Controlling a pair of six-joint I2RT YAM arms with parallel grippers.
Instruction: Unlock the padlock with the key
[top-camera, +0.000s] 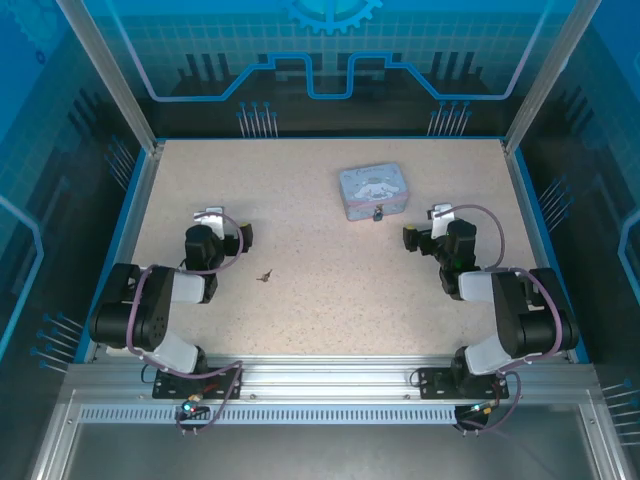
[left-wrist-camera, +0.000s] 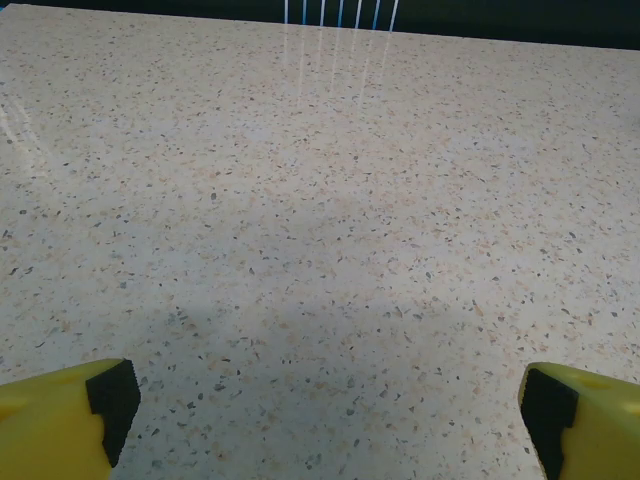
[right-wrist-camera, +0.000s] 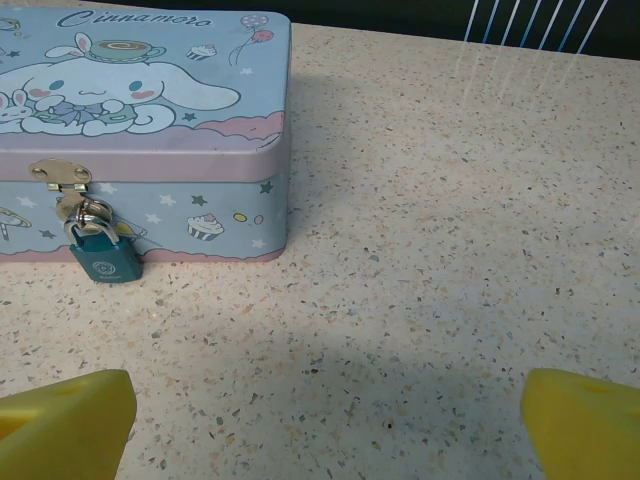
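**Op 1:** While both arms sit folded near the front edge of the counter, what room do I have to move?

**Op 2:** I see a broad stretch of bare speckled surface between the two arms, running up to the blue rim at the far side. That rim frames the left, far and right edges, and metal posts rise at the far corners.

**Op 1:** What do I count out there?

**Op 2:** One tin, one padlock, one key, two arms, two hands. The tin lies right of centre toward the far side, apart from the rim all round.

**Op 1:** Where exactly is the padlock?

**Op 2:** It hangs from the gold hasp on the tin's front wall, the side facing my right arm. Its teal body reaches down to the counter. In the right wrist view it sits up and to the left, with open counter between it and the hand.

**Op 1:** And the key?

**Op 2:** It lies alone on the counter left of centre, just right of my left arm and well apart from the tin.

**Op 1:** Hands?

**Op 2:** My left hand is spread wide, its two yellow fingers at opposite corners of the wrist view, with only counter between them. My right hand is spread just as wide and holds nothing.
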